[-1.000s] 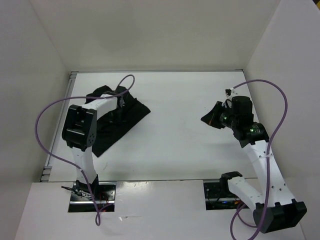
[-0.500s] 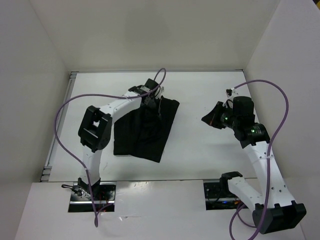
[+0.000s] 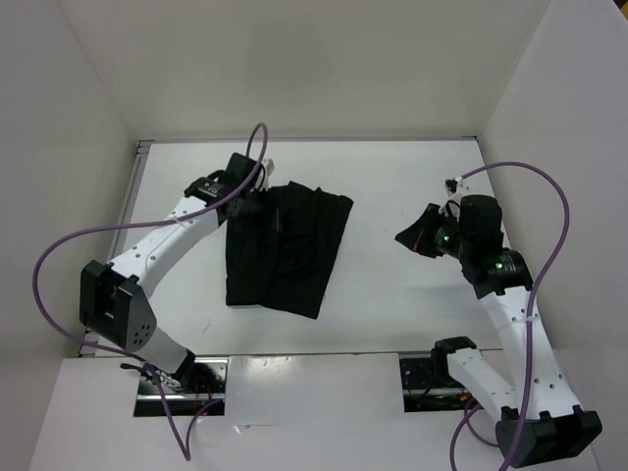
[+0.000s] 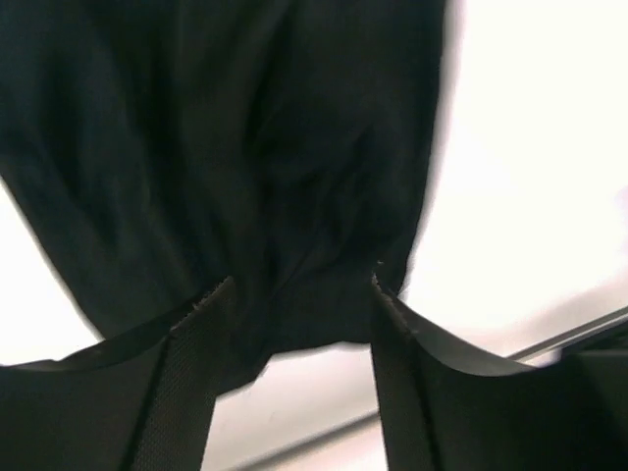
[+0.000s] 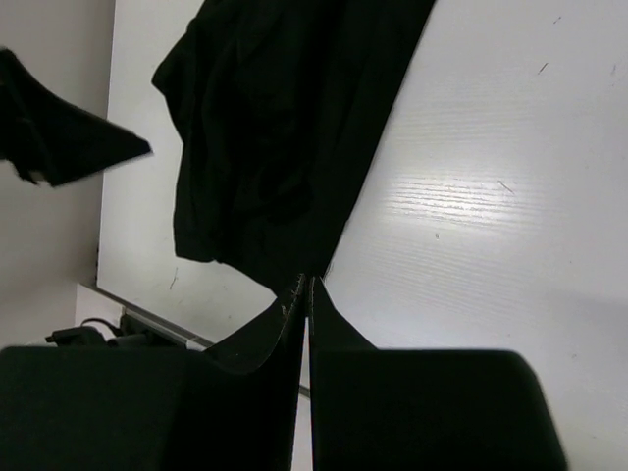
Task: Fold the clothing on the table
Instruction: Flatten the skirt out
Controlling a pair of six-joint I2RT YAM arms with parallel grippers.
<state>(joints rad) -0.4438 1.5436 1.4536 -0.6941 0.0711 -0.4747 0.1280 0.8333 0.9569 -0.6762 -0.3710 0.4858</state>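
Two claws are hovering: left claw (image 3: pixel 257 204) gaping, holding nothing, at the far-left corner of the clothing (image 3: pixel 289 255) lying left-of-centre on the tabletop (image 3: pixel 392 294); right claw (image 3: pixel 410 235) closed, empty. Aligning edges before pressing seems wise.

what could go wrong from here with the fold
1. The left gripper is open above the clothing with nothing between its fingers; coming down could snag it and undo the fold.
2. The clothing lies askew with rumpled layers, so the next fold may come out uneven.
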